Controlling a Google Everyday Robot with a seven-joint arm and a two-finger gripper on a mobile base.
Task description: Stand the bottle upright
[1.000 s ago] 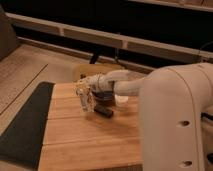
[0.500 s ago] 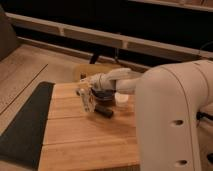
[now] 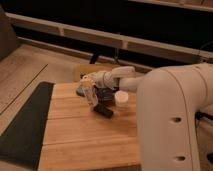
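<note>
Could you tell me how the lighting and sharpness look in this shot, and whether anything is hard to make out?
Camera view: dim, warm light; the background is nearly black. The whole frame is soft, so the bottle at the gripper blurs into it. The wooden table is brightest, and the black block shows little detail.

Office-like indoor space, end effector point(image 3: 90, 90) over wooden tabletop point(image 3: 85, 135), dark mat point(image 3: 25, 125), long wall ledge point(image 3: 100, 37)

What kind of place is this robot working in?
Probably a lab or office test station, though that's a guess: a light wooden slatted tabletop, a dark mat beside it, long rails behind. The hand holds a small whitish plastic bottle above a flat black block.
</note>
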